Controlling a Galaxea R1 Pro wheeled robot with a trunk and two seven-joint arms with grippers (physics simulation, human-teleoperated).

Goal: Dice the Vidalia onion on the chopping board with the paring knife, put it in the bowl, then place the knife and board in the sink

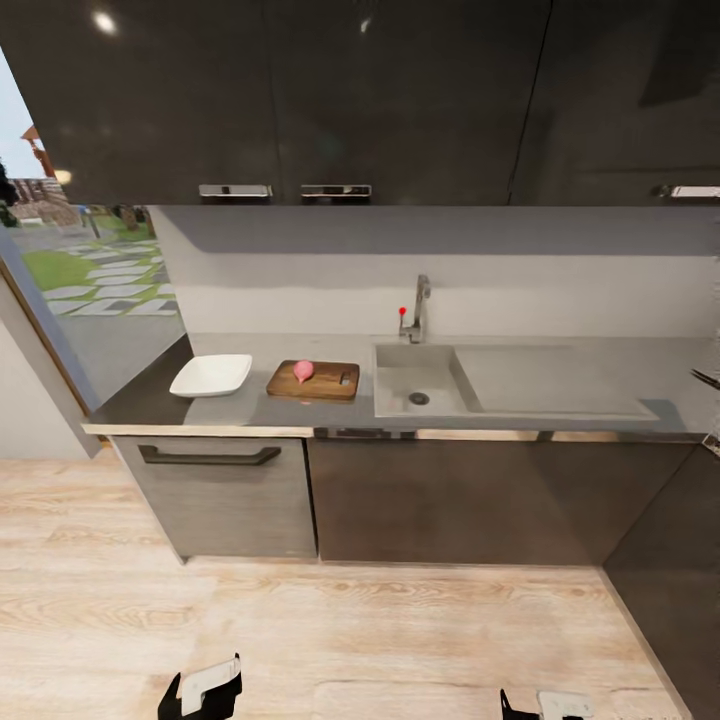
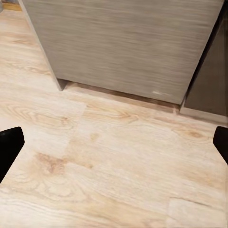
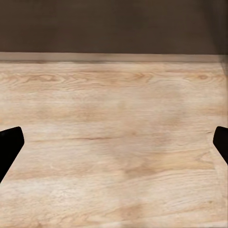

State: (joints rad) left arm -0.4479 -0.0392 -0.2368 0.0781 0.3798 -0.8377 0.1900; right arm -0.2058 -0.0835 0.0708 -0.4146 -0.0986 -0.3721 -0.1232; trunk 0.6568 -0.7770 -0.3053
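A pinkish Vidalia onion rests on the dark wooden chopping board, on the grey countertop just left of the sink. The basin holds nothing but its drain. A small dark shape at the board's right end looks like its grip hole, not the paring knife. The white bowl stands left of the board. My left gripper and right gripper hang low over the wooden floor, far from the counter. Both are open, with nothing between the fingertips.
A chrome tap with a red knob rises behind the basin, and the drainboard stretches right. Dark cabinets sit below and above the counter; a drawer front with a handle is under the bowl. A dark cabinet side juts out at right.
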